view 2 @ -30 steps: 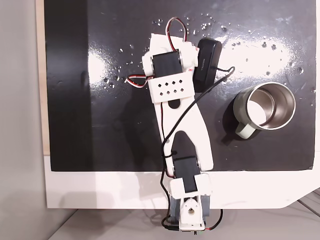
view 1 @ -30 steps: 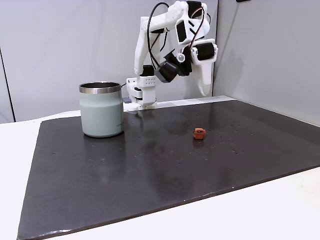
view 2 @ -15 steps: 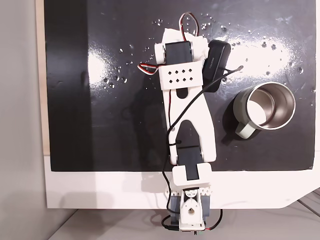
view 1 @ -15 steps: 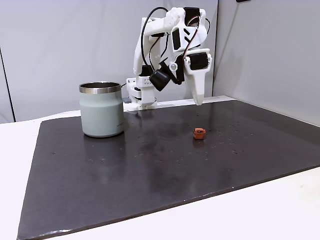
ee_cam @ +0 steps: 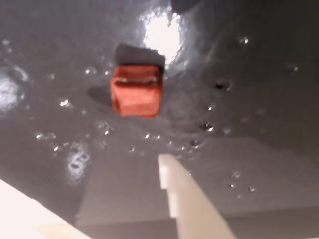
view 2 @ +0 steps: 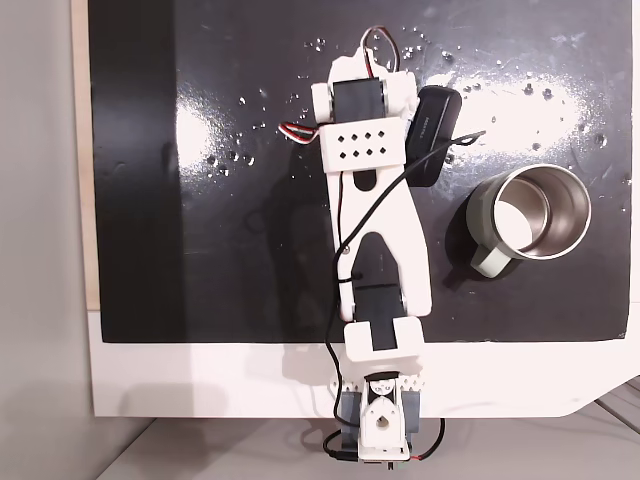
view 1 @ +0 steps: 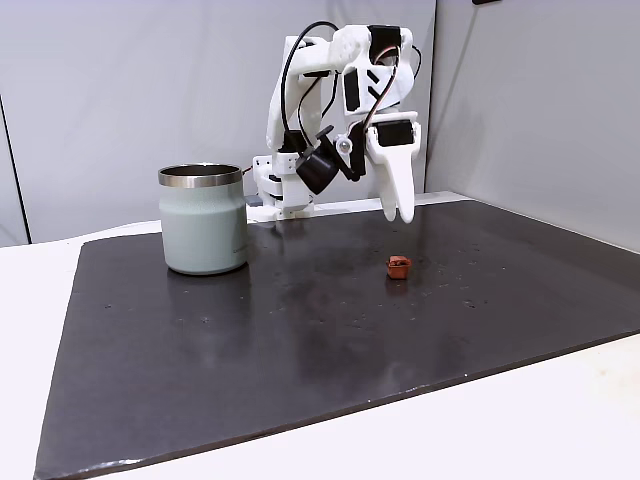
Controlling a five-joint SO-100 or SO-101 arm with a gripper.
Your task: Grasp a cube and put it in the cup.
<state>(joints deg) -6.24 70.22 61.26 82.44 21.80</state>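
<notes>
Gripper point(view 1: 400, 212) hangs above and just behind the cube point(view 1: 399, 266), which sits on the mat well right of the cup point(view 1: 203, 219); jaws are open; tiny cube, off-centre descent could knock it away.

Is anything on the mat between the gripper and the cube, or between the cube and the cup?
Nothing visible. In a fixed view the gripper hangs above the cube with open air between, and bare mat runs from the cube to the cup.
</notes>
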